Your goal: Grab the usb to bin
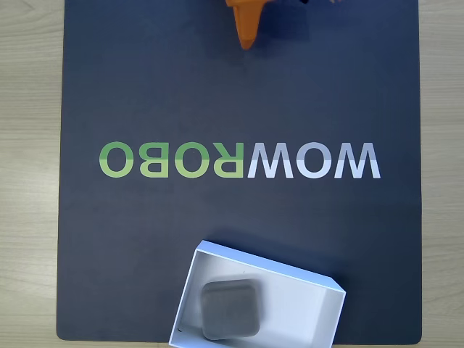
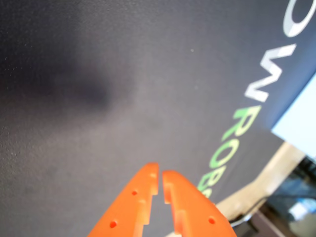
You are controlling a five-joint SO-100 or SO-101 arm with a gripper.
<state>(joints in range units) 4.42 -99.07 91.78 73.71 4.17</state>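
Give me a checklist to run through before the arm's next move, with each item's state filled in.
1. Grey block inside the white box: ok, it lies flat in the box's left part in the fixed view.
2. Pincer empty: ok, the tips nearly meet with nothing between them.
3. Pincer clear of the box: ok, it sits at the mat's far edge.
4. Box fully on the mat: cannot tell, the picture cuts off its lower edge.
5. Block lying level on the box floor: cannot tell.

Wood table (image 1: 29, 145) w/ dark mat (image 1: 145, 87); bin (image 1: 304, 312) on mat.
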